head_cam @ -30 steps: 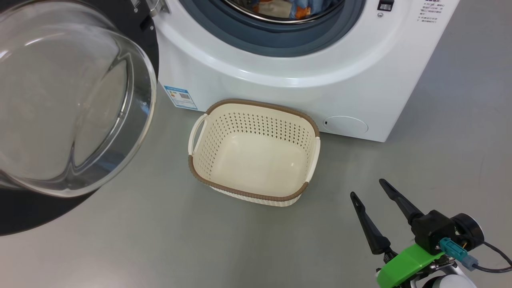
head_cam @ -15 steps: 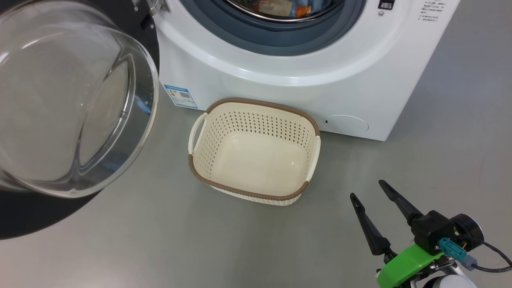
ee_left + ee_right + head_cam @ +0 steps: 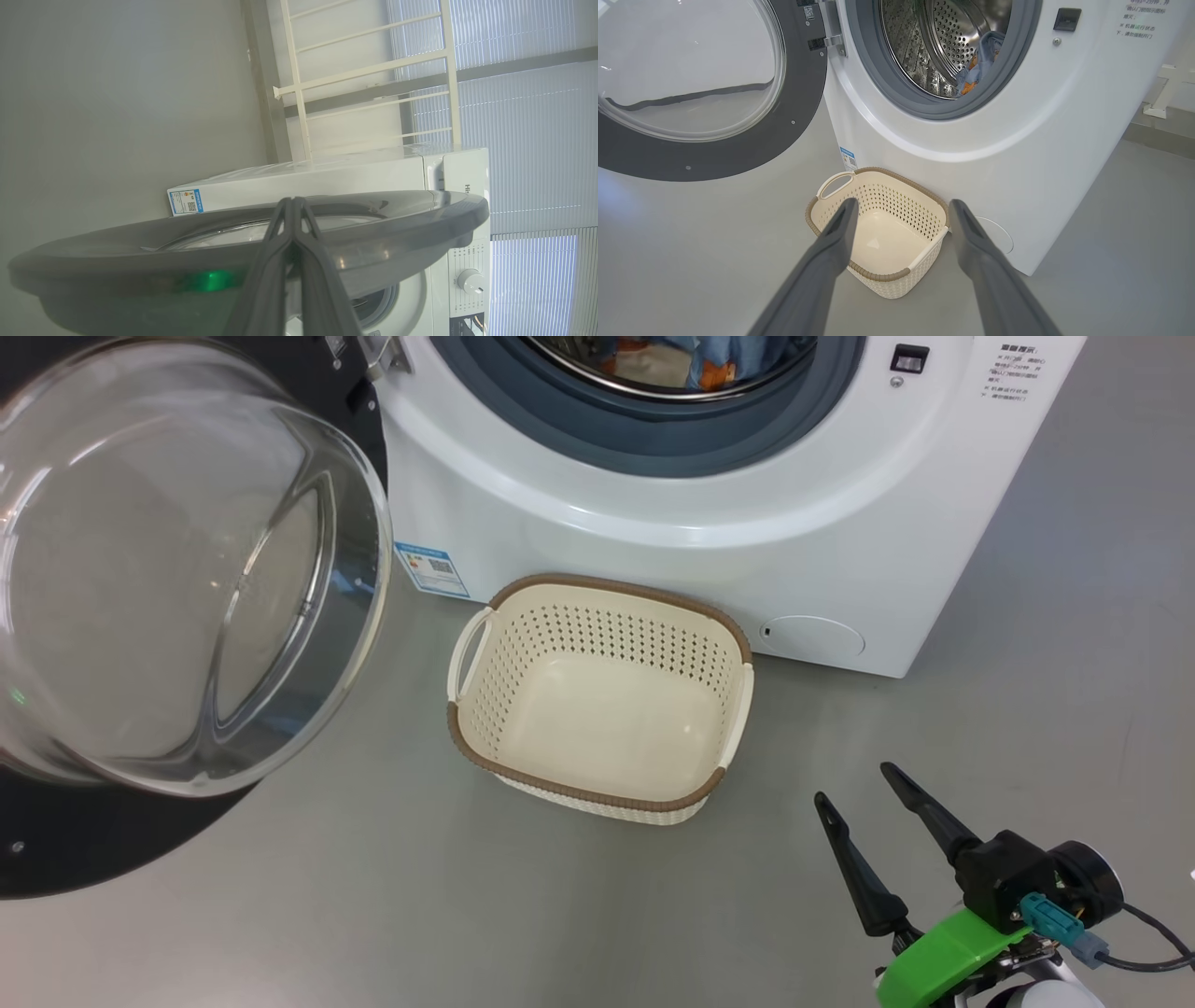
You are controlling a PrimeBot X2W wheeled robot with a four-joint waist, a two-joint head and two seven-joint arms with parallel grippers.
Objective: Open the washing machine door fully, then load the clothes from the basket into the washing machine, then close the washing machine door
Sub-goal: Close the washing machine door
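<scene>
Right now the washing machine door (image 3: 177, 607) is hanging wide open, and the clothes (image 3: 978, 60) are lying inside the washing machine (image 3: 653, 551). The basket (image 3: 597, 586) is sitting just before it. The right gripper (image 3: 853, 783) is hovering, fingers spread, holding nothing; the left gripper (image 3: 293, 201) is pointing at the door's rim, fingers pinched together.

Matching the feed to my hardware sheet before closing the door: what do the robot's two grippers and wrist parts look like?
The right gripper has two long, tapered black fingers on a black block, above a bright green bracket. A teal connector with a grey plug feeds a thin black cable. The left gripper has the same slim shape, seen as dark grey.
</scene>
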